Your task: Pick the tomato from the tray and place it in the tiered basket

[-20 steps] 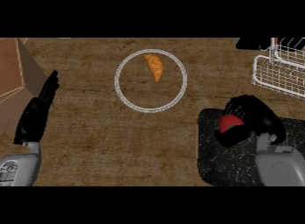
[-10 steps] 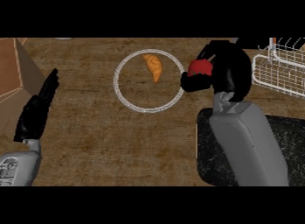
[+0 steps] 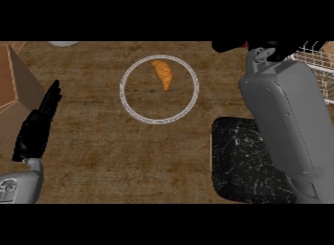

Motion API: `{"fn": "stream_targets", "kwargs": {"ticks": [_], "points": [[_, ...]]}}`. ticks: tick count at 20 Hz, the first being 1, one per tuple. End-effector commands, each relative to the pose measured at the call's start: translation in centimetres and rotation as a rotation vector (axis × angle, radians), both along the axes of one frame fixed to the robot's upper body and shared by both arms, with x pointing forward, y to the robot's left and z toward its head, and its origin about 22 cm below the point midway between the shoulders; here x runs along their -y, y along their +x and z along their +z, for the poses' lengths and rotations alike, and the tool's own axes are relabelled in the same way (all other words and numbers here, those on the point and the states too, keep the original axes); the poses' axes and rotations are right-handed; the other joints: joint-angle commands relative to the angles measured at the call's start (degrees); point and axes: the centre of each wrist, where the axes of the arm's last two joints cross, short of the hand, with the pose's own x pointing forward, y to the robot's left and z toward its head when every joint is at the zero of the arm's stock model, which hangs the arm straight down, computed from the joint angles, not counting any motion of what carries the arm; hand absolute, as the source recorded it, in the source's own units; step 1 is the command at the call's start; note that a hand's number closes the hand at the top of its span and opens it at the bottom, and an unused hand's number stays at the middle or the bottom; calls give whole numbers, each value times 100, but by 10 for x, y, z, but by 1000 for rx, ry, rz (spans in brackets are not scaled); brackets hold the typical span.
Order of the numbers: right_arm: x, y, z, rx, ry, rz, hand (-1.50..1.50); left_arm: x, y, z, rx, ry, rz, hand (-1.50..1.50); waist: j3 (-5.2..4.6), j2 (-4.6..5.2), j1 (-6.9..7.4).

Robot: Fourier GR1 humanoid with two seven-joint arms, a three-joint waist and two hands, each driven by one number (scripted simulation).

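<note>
Right robot hand [image 3: 241, 46], upper right by wire basket [image 3: 323, 64]: grip cannot be told. Left robot hand [image 3: 38, 122], left edge: open, resting.

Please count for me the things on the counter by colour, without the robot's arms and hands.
Orange: 1, croissant
Black: 1, tray
White: 3, plate, basket, dish partly in view
Brown: 1, box
Total: 6

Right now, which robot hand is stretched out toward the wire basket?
The right robot hand, at the view's top edge beside the wire basket, forearm fully extended. The left robot hand rests open near the left edge.
</note>
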Motion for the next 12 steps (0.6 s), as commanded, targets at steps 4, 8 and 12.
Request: {"fn": "stream_targets", "kwargs": {"ticks": [4, 8, 12], "points": [[30, 17, 37, -21, 47, 22, 150, 1, -8, -2, 10, 7, 1, 0, 3, -6, -43], [57, 34, 27, -65, -44, 26, 150, -7, 6, 3, 2, -16, 4, 0, 2, 8, -47], [99, 54, 16, -62, -130, -33, 150, -5, 7, 8, 8, 2, -7, 0, 3, 31, 17]]}}
